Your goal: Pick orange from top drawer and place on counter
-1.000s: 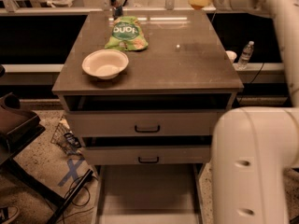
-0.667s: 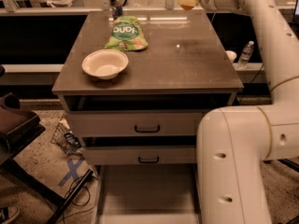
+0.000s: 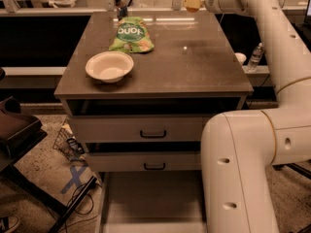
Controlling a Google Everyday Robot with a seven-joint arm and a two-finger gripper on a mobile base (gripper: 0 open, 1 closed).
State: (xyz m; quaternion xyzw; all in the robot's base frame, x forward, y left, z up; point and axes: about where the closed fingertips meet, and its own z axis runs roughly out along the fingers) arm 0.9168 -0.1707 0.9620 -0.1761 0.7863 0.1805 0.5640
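My gripper (image 3: 193, 1) hangs above the far edge of the counter (image 3: 194, 62), right of centre, at the end of my white arm (image 3: 243, 169), which fills the right side of the view. A lower drawer (image 3: 150, 203) is pulled out toward me at the bottom of the view. The part of its pale floor that shows is bare, and my arm covers its right side. An orange is partly in view, held in my gripper.
A white bowl (image 3: 109, 66) and a green chip bag (image 3: 131, 34) lie on the counter's left half. Two drawer fronts with black handles (image 3: 153, 129) face me. A water bottle (image 3: 256, 57) stands behind on the right, and a dark seat (image 3: 14, 125) is at left.
My gripper and upper arm have swung left along the counter's far edge. The lower arm now covers more of the right foreground. Bowl and bag have not moved.
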